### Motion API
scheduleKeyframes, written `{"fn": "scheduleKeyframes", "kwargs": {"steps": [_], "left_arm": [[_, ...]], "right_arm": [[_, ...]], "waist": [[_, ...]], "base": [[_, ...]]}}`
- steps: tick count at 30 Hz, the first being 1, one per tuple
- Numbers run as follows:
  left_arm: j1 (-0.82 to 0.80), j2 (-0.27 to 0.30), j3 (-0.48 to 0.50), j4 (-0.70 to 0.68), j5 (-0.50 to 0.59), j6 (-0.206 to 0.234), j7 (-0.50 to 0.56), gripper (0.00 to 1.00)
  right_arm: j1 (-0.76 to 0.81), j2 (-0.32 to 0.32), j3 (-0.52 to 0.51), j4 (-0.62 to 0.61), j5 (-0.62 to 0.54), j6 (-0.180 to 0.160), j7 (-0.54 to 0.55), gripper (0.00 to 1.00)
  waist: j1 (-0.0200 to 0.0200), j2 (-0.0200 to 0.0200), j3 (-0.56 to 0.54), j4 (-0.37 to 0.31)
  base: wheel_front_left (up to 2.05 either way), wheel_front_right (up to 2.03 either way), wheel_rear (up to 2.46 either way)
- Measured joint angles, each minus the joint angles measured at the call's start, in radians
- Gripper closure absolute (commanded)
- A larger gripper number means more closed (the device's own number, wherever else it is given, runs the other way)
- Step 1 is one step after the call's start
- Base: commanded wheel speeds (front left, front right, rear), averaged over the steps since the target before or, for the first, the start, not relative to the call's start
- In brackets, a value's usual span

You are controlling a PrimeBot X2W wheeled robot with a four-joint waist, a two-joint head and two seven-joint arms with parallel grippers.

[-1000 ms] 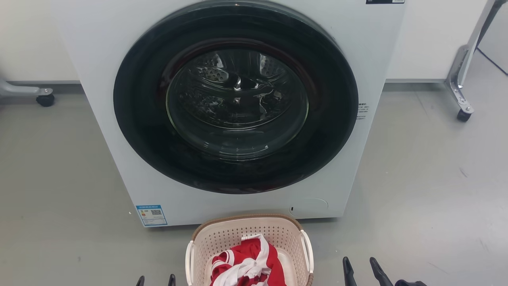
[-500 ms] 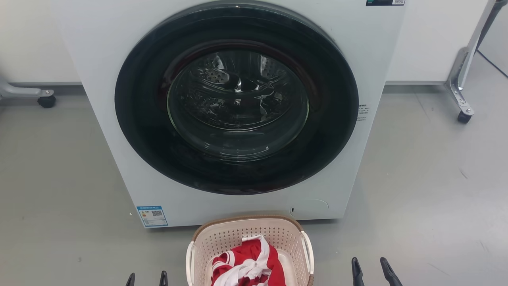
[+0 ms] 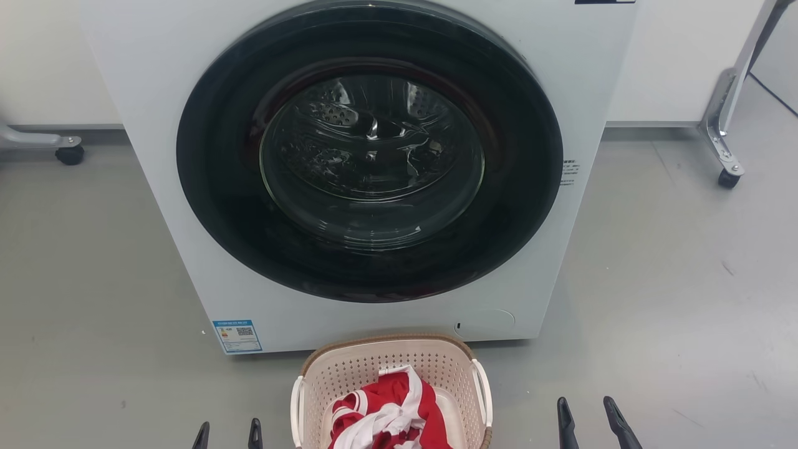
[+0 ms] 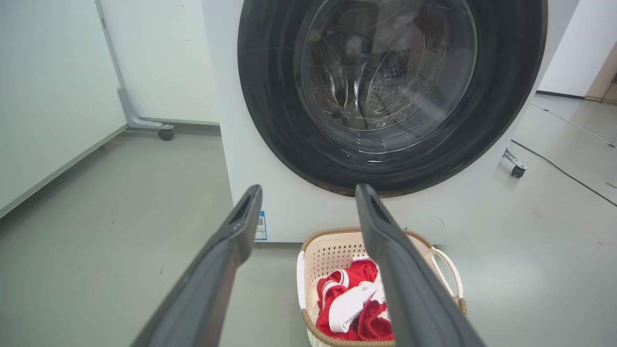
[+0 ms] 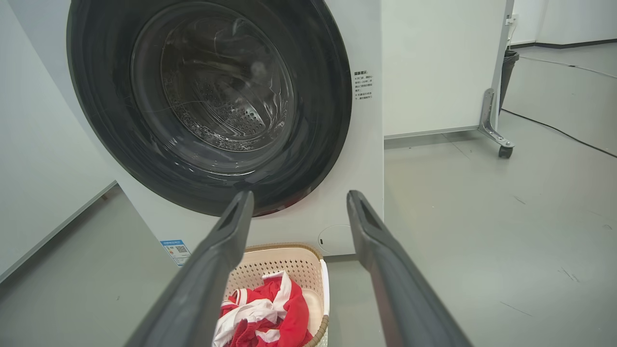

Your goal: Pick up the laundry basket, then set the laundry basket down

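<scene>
Head view: the laundry basket sits on the floor just in front of the washing machine, with red and white clothes inside. The left gripper and right gripper flank it without touching, both spread and empty. Left wrist view: fingers wide apart, basket beyond them. Right wrist view: the same, with the basket low, beyond the fingers.

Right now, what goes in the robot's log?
laundry basket: on floor | left gripper: open, empty | right gripper: open, empty
</scene>
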Motion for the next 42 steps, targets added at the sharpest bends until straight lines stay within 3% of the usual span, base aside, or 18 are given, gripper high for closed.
{"fn": "scheduleKeyframes", "kwargs": {"steps": [6, 7, 15, 42], "left_arm": [[0.0, -0.002, 0.002, -0.003, 0.022, 0.0, 0.0, 0.0], [0.0, -0.002, 0.001, 0.004, 0.025, -0.001, 0.001, 1.0], [0.02, -0.005, 0.004, 0.055, 0.012, -0.01, 0.011, 1.0], [-0.028, -0.017, 0.082, 0.073, -0.37, -0.073, 0.118, 1.0]], "right_arm": [[0.001, 0.0, 0.003, -0.019, 0.002, 0.0, 0.0, 0.0], [0.001, 0.001, 0.003, -0.012, 0.002, 0.0, 0.002, 1.0], [0.03, 0.001, -0.003, 0.041, 0.016, 0.005, 0.006, 1.0], [-0.011, 0.003, -0.127, 0.066, 0.398, 0.072, 0.11, 1.0]], "waist": [[0.0, 0.0, 0.004, 0.0], [0.0, 0.0, 0.004, 0.0], [0.0, 0.0, 0.005, 0.0], [0.0001, 0.0001, 0.01, 0.004]], "base": [[0.0, 0.0, 0.0], [0.0, 0.0, 0.0], [0.0, 0.0, 0.0], [0.0, 0.0, 0.0]]}}
